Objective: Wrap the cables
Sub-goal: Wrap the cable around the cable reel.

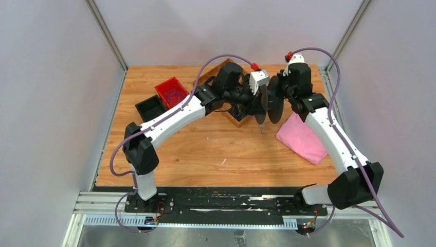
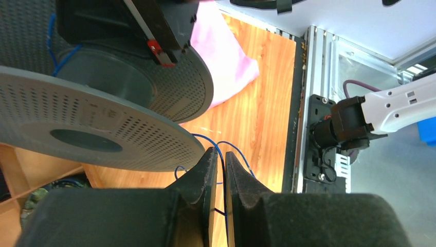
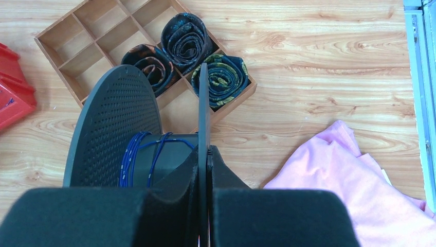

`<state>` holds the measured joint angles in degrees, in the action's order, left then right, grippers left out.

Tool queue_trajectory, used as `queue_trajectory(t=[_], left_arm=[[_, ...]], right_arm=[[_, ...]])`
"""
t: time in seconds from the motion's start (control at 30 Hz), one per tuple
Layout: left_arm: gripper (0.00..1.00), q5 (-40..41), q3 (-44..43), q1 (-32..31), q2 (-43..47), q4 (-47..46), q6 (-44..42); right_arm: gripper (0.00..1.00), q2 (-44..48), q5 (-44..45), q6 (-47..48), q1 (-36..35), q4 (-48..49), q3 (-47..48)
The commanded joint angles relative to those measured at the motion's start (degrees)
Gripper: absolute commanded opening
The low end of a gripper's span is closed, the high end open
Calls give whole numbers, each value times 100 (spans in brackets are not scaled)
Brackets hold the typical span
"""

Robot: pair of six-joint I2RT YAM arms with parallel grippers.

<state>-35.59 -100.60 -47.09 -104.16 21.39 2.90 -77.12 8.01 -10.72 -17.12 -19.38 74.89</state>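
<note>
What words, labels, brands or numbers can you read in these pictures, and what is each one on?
No text reads clearly in any view.
The spool: faint raised marks on its near flange, too blurred to read.
The cable: pale marks along the turns wound on the spool, too small to read.
The red bin, wooden tray and pink cloth: no lettering shows.

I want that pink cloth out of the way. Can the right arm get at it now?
Probably not freely: the right gripper is shut on the spool flange. The pink cloth itself lies uncovered on the table beside that arm.
</note>
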Motion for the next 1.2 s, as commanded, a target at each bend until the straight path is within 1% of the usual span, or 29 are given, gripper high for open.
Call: queue_trajectory(t=[0.0, 0.2, 0.53, 0.73, 0.97, 1.17], left_arm=[[14, 213, -417, 6, -171, 258, -222], [14, 571, -796, 48, -381, 504, -289], [13, 1037, -1076, 178, -526, 581, -289], [7, 1148, -1147, 243, -568, 573, -301], [7, 1260, -1240, 316, -640, 663, -397], [12, 1318, -1120, 402, -624, 691, -502]], right_arm=[[1, 253, 123, 92, -81, 421, -112], [1, 290, 91, 215, -126, 475, -205], [1, 325, 76, 605, -246, 610, -393], [1, 359, 167, 816, -306, 717, -562], [1, 442, 20, 1146, -469, 913, -787], [1, 584, 1, 1301, -470, 984, -878]])
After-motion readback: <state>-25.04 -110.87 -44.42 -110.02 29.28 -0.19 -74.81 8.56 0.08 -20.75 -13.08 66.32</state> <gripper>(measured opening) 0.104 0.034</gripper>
